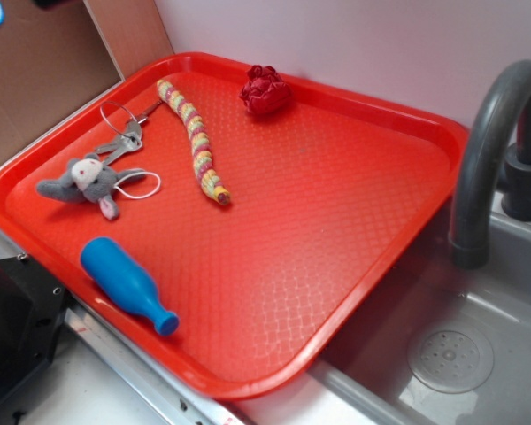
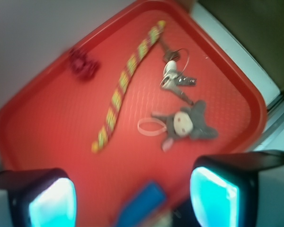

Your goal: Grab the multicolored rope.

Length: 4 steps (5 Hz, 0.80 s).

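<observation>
- Tray [image 1: 354,221]: bright red with an embossed diamond texture.
- Multicolored rope [image 1: 196,142]: yellow, pink, green and orange bands.
- Fabric ball [image 1: 265,89]: dark red.
- Plush mouse [image 1: 81,183]: grey, pale face, white string loop.
- Bottle [image 1: 126,284]: solid blue.
- Keys [image 1: 124,142]: silvery metal.
- Faucet [image 1: 491,150]: dark grey (sink [image 1: 478,354] grey too).
- Gripper [image 2: 132,196]: black fingers [image 2: 236,175], glowing cyan pads.

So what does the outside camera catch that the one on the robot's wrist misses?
Only the exterior view shows the grey faucet, the sink with its drain, and the blue bottle's whole shape. Only the wrist view shows the gripper, its fingers spread wide above the tray. Both show the red tray, the multicolored rope, the dark red fabric ball, the keys and the grey plush mouse.
</observation>
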Each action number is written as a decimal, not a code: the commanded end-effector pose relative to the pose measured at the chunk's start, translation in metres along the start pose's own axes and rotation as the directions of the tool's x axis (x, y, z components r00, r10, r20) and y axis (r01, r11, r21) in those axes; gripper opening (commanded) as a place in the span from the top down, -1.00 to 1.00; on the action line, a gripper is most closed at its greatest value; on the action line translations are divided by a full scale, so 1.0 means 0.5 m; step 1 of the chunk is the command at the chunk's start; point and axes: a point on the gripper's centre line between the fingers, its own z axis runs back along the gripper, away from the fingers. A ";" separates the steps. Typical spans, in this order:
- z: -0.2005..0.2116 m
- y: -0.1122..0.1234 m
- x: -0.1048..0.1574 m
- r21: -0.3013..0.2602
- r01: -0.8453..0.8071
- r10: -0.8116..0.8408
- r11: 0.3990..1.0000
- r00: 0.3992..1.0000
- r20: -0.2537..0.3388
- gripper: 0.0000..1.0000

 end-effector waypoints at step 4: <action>-0.296 -0.065 0.102 0.095 -0.137 0.122 0.986 0.982 0.143 -1.00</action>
